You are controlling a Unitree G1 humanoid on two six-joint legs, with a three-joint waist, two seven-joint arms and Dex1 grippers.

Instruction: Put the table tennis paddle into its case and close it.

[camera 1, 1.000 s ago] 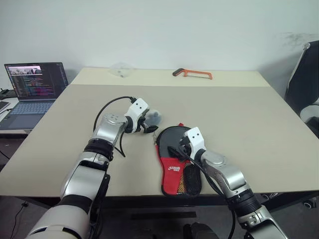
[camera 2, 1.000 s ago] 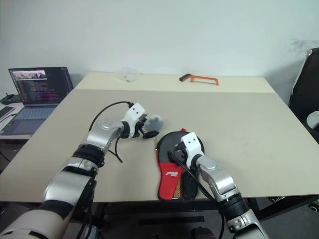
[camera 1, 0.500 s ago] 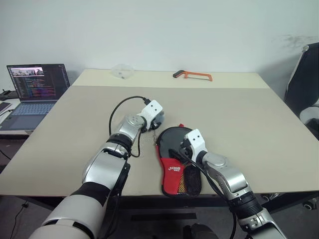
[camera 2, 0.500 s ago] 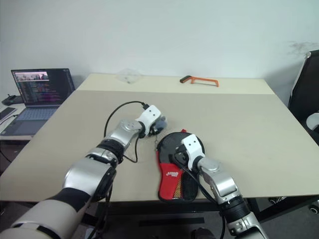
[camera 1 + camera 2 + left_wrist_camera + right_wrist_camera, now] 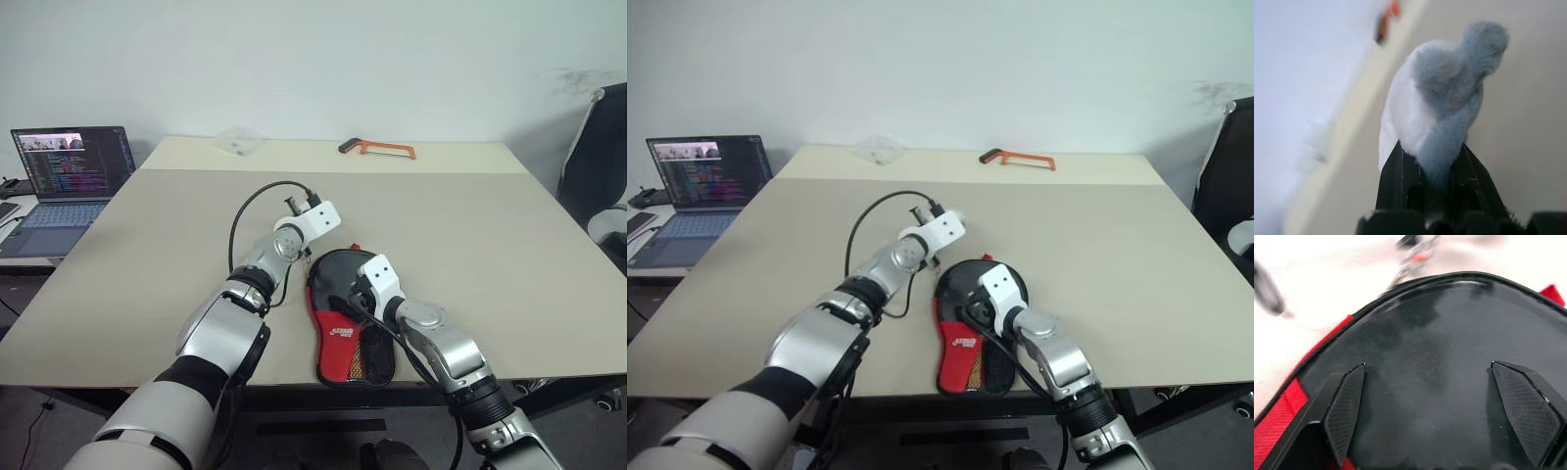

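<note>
A beige table [image 5: 509,255] is seen from above, and on it, near its front edge, the case [image 5: 348,328] lies flat, its rounded black end pointing away from the robot and its red lettered panel and mesh nearer the front edge. The table tennis paddle itself cannot be told apart from the case in these views; the round black face seen in the right wrist view [image 5: 1440,382] may be the blade or the pouch, and it cannot be said which. The right gripper [image 5: 1442,416] is held just over this rounded black end, its two fingers [image 5: 1344,411] spread wide apart with nothing clasped between them. The left gripper [image 5: 1430,171] is held beside the far left rim of the case, and its jaws are pinched tight on a small whitish-grey lump [image 5: 1440,103], a soft fuzzy thing that sticks out past the fingertips. The lump is clear of the tabletop. An orange-handled hacksaw [image 5: 377,147] is laid near the far edge of the table, well apart from the case, and a crumpled clear wrapper [image 5: 238,140] is set near the far left corner. An open laptop [image 5: 71,162] stands on a separate surface off the table's left side.
</note>
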